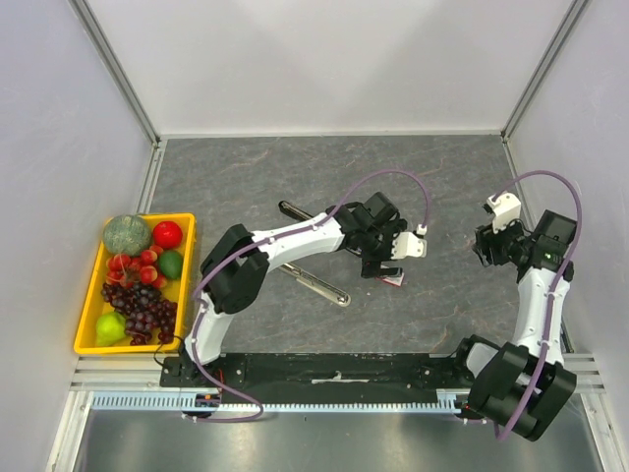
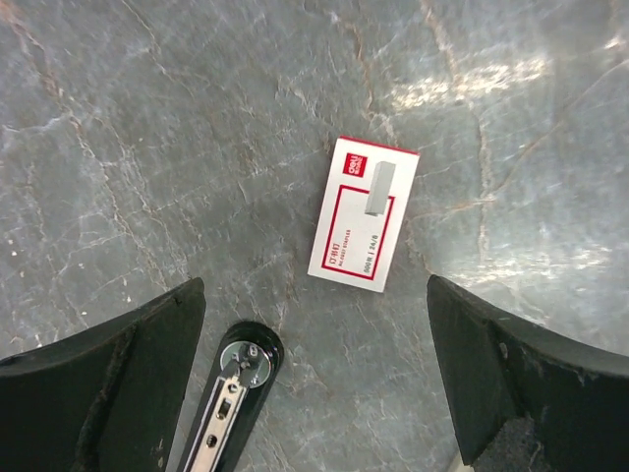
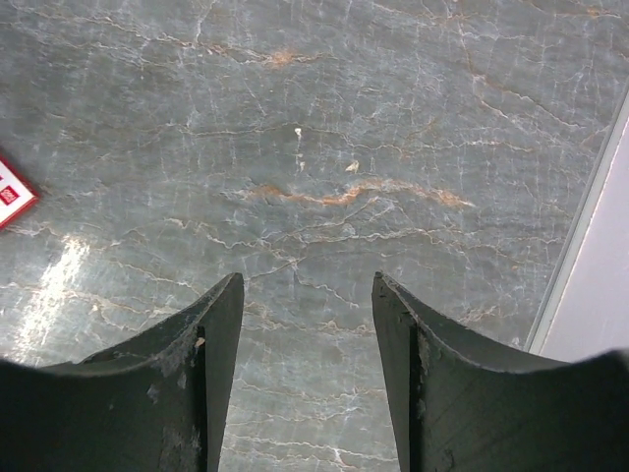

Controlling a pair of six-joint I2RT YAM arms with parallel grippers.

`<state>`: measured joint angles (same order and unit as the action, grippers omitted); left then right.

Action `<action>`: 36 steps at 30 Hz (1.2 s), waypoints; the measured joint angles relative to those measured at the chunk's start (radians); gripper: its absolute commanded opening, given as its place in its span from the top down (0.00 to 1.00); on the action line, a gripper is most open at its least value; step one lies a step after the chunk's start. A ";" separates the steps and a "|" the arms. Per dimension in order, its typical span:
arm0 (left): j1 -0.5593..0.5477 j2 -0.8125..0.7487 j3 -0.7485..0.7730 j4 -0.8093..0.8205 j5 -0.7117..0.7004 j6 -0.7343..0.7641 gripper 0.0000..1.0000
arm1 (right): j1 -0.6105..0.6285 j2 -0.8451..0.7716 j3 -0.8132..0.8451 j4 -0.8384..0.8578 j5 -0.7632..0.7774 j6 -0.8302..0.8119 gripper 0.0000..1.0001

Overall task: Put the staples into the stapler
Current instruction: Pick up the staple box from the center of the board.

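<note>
My left tool (image 2: 313, 295) hangs spread wide over the staples (image 2: 364, 213), flat on the tabletop (image 2: 147, 147), grey strip (image 2: 378, 189) on top, stapler (image 2: 231, 408) just beside; right tool (image 3: 307, 285) parted, empty. Strip likely light, brittle; I'd pinch its long sides gently.

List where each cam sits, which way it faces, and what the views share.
Top external: fixed above and behind the bases, looking down on the grey marbled table; both arms whole.
Left wrist: looks down at the white-and-red staple box and black stapler's end; open left gripper's fingers at both lower corners.
Right wrist: looks down at the table; open, empty right gripper at bottom.
Shared: the box shows in all three.
</note>
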<state>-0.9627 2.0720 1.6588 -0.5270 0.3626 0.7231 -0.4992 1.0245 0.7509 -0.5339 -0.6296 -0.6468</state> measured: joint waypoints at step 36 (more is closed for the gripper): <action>0.257 -0.222 -0.130 0.088 0.174 -0.291 0.01 | 0.235 0.031 -0.028 -0.235 -0.134 -0.372 0.32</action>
<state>-0.7059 1.8500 1.5288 -0.4389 0.5365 0.4320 -0.2638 1.0554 0.7227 -0.7692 -0.7639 -1.0183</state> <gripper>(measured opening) 0.991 0.680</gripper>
